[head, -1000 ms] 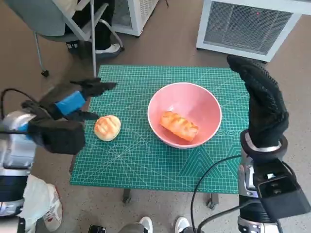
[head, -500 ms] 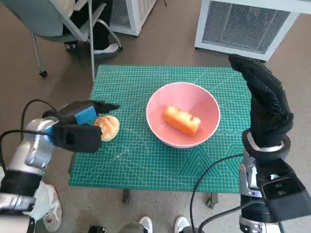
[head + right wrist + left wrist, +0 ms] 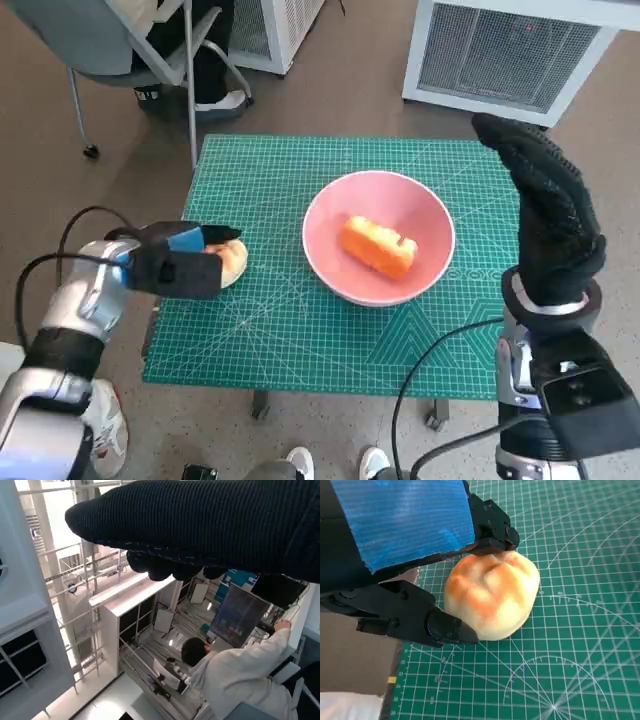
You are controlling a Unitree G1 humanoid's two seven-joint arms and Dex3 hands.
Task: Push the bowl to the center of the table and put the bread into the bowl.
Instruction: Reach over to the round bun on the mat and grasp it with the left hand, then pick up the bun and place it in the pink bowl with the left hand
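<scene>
Only the wrist view shows left robot hand (image 3: 405, 555) fingers flanking the bun (image 3: 491, 595).

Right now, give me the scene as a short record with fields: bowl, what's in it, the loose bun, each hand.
bowl: pink, near the mat's middle
in bowl: one long orange bread
bun: round, on the mat near its left edge, outside the bowl
left hand: at the bun, fingers on either side and touching it; bun not lifted
right hand: raised beside the bowl, holds nothing
person: seen in the right wrist and head views
</scene>
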